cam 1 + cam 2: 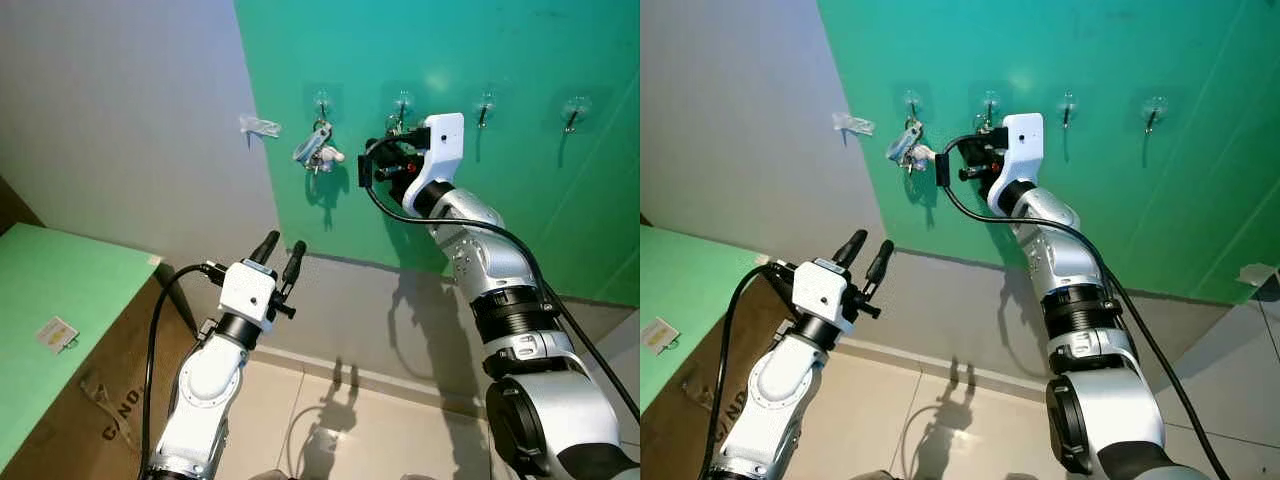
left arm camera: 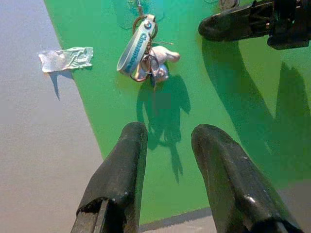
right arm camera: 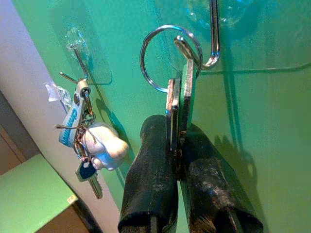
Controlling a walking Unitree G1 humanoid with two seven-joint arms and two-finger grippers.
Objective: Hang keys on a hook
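Two black fingers of the right gripper (image 3: 177,160) clamp the keys (image 3: 179,99) flat by their blades, leaving the key ring (image 3: 167,56) free to slip over the hook (image 3: 214,36); the ring sits at the hook's curl, seemingly just catching it. Beside that hook, another bunch (image 1: 318,150) hangs already. Left gripper (image 1: 280,255) waits below, fingers parted, empty.

Lower part of the flat silver keys (image 3: 179,102): hidden between the right gripper's (image 3: 176,141) black fingers
Clear suction-cup wall hook (image 3: 214,34) top: cut off by right wrist view's edge
Lettering on the pale blue key tag (image 2: 135,47): too blurred to read
Small white label (image 1: 56,334) on green tabletop: print too small to tell
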